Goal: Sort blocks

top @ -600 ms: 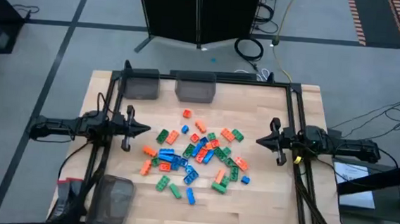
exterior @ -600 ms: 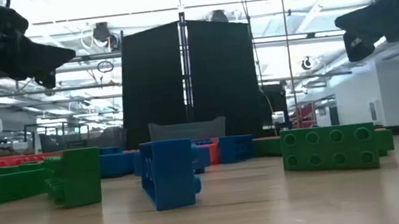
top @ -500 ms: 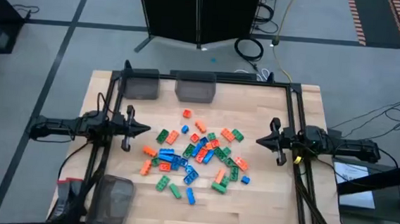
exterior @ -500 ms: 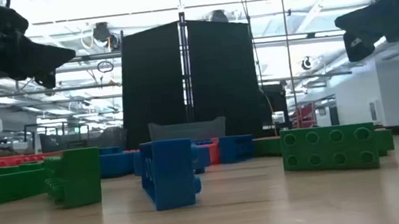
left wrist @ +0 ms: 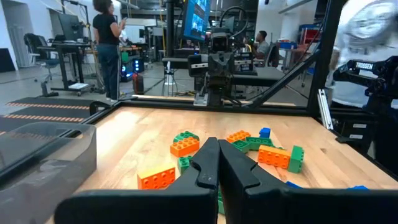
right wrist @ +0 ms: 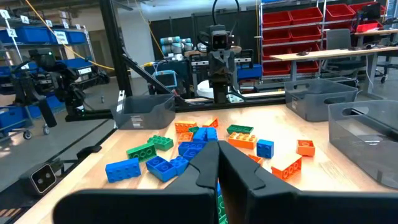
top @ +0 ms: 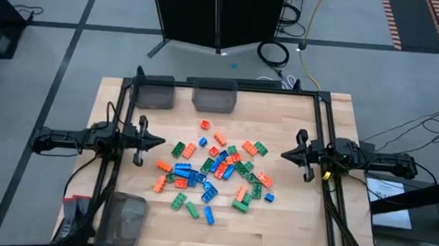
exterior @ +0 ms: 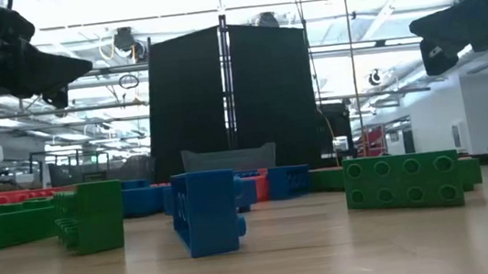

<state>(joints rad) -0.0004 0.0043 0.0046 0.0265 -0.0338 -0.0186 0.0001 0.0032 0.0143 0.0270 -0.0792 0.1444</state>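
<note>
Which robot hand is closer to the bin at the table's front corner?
Left. The left gripper is just behind the front bin; the right gripper is across the blocks.

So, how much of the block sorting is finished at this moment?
Nothing looks done yet. The blocks lie mixed in one pile at the table's middle, and the two far bins and the near bin appear to hold none. Nothing is in hand: the left gripper and right gripper are shut and empty, one at each side of the pile. All sorting by colour remains.
</note>
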